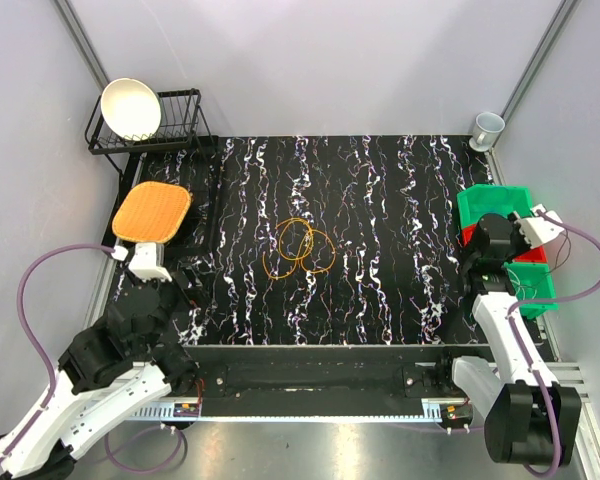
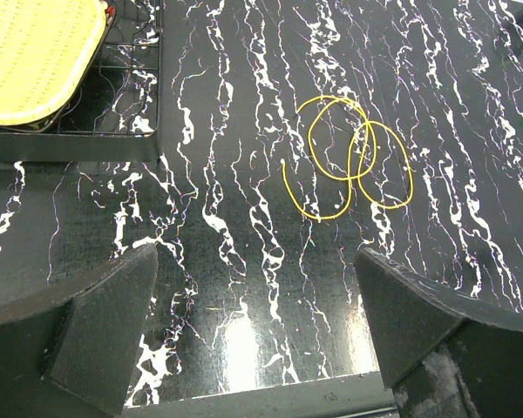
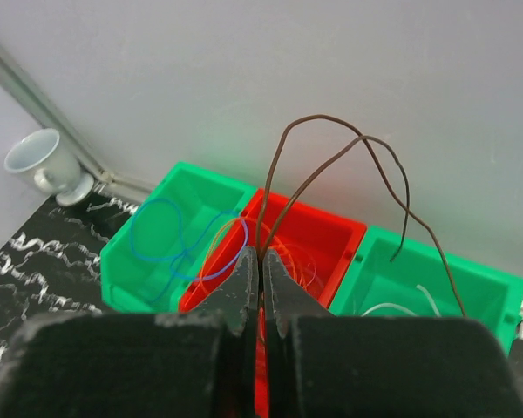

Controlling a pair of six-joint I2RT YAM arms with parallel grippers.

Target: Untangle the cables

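An orange-yellow cable lies in loose overlapping loops mid-table; in the left wrist view the same cable sits ahead of my fingers. My left gripper is open and empty, high over the table near its left front. My right gripper hovers over the bins at the right edge. It is shut on a thin dark brown cable that arcs up from the tips. A blue cable lies in the left green bin. Thin orange strands lie in the red bin.
A third bin, green, holds a white cable. A black wire rack with a white bowl stands at the back left. In front of it is a woven orange mat. A cup sits at the back right.
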